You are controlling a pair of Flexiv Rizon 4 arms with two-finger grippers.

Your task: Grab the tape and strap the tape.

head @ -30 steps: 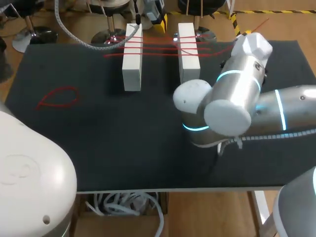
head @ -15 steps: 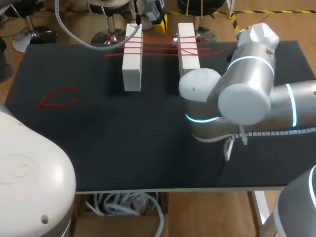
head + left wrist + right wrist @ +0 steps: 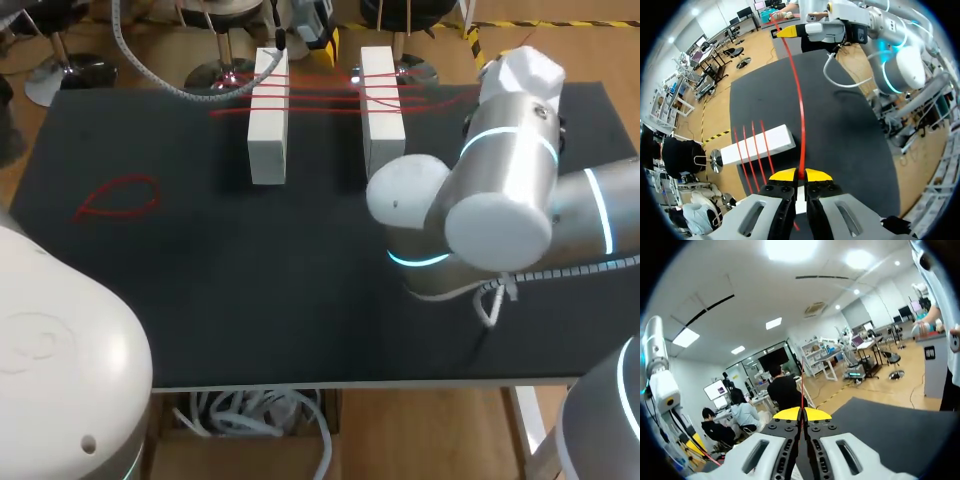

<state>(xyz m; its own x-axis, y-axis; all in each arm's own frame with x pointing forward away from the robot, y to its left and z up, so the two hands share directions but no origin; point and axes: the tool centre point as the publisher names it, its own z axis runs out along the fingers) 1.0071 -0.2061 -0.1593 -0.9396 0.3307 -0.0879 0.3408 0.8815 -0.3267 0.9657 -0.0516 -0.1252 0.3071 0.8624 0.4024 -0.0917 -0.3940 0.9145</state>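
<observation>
L gripper (image 3: 800, 175) has its jaws closed narrow on the red tape (image 3: 799, 110). The tape runs in a slack curve ahead, above the black table (image 3: 200, 300), to the R gripper (image 3: 801, 414), whose jaws seem pinched on it too. More strands (image 3: 756, 150) cross a white block (image 3: 781, 139) near L gripper. Red loop (image 3: 120, 197) lies well apart.
</observation>
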